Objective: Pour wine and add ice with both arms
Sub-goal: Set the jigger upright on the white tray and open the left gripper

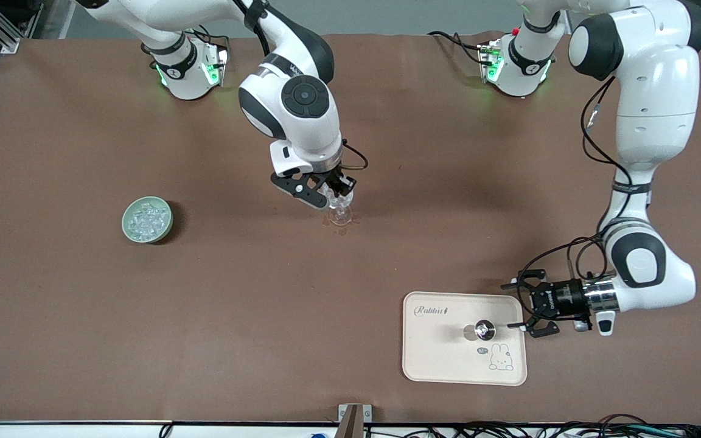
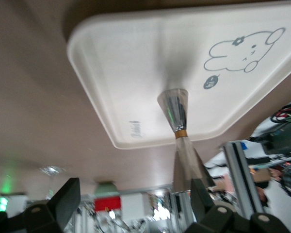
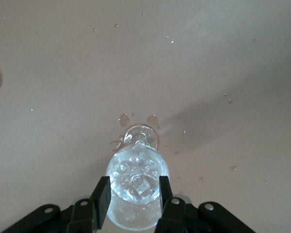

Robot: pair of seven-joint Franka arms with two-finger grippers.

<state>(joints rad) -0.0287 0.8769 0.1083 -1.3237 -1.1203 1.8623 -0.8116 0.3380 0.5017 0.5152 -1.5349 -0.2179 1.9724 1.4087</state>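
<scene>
Nearest us, our left gripper (image 1: 524, 311) hung open beside the tray (image 1: 435, 359), jigger (image 1: 484, 330) released; our right gripper (image 1: 333, 193) loosely straddled the glass (image 1: 341, 213), ice (image 3: 136, 182) inside.

In the front view, the frame's top edge cuts off the upper links of both arms (image 1: 648, 91). At the frame's centre, the right pincer (image 1: 333, 193) covers the bowl of the stemmed glass (image 1: 341, 215), so only its foot shows clearly. The wine is too scant to make out there. The ice (image 1: 147, 219) in the green bowl (image 1: 126, 226) is too small to count.

In the right wrist view, the glass's rim is just inside the frame's edge.

In the left wrist view, the tray (image 2: 136, 73) runs out of frame. The jigger (image 2: 177, 111) blurs at its near cone, and the room past the desk (image 2: 34, 121) is a smear. The left pincer (image 2: 133, 194) shows only its fingertips.
</scene>
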